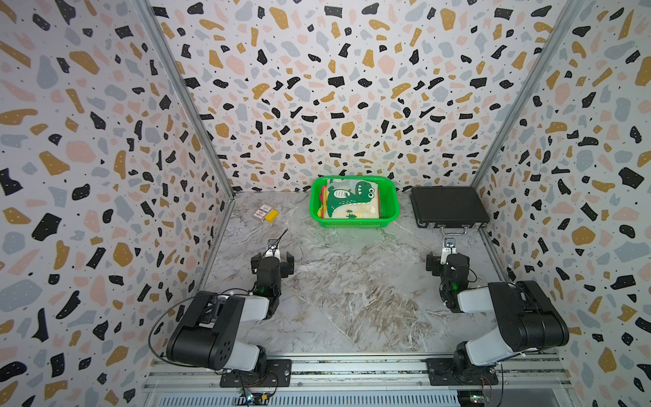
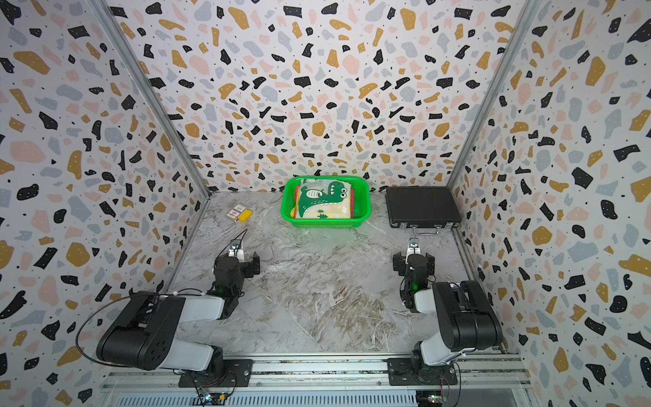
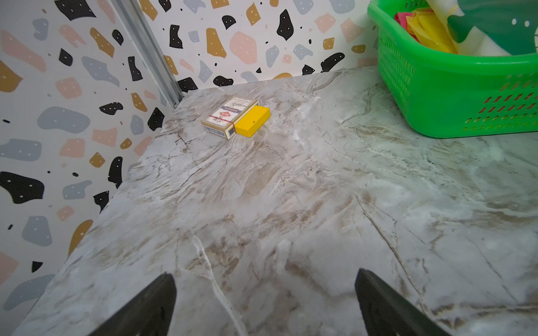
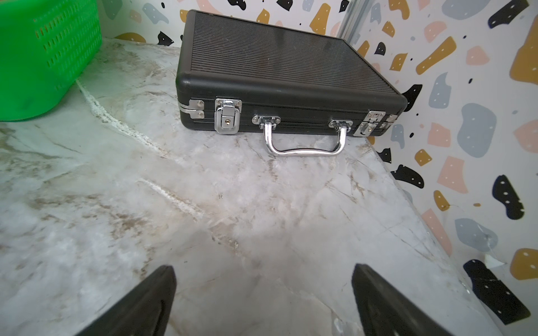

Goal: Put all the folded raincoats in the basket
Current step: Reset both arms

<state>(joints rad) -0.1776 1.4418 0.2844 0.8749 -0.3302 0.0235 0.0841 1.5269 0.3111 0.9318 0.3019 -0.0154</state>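
In both top views one bright green basket [image 1: 354, 222] [image 2: 326, 222] stands at the middle of the tabletop's [image 1: 352, 299] far edge. One folded raincoat [image 1: 352, 201], pale with a green dinosaur print, lies inside it and fills most of the floor. Pink and yellow layers show along its left side; whether they belong to it I cannot tell. One flat black briefcase [image 1: 447, 206] lies shut in the far right corner, handle toward the near edge, apart from the basket. Near the far left corner sit one card box [image 1: 261, 212] and one yellow block [image 1: 271, 215], touching side by side. Two claws are in view: the left claw [image 1: 273, 264] near the left edge and the right claw [image 1: 446, 263] near the right edge. Both are well short of the basket, and neither holds anything.

The left wrist view shows the left claw [image 3: 263, 273] with its two dark fingers [image 3: 157, 302] spread wide over bare tabletop. Beyond lie the card box [image 3: 228, 116] and yellow block [image 3: 252, 124], and one basket corner [image 3: 465, 96] with the raincoat [image 3: 495, 26] inside.

The right wrist view shows the right claw [image 4: 262, 267] likewise spread wide and empty, facing the briefcase [image 4: 270, 64] with its one chrome handle [image 4: 302, 151] and two latches. A piece of the basket [image 4: 43, 64] shows at one side.
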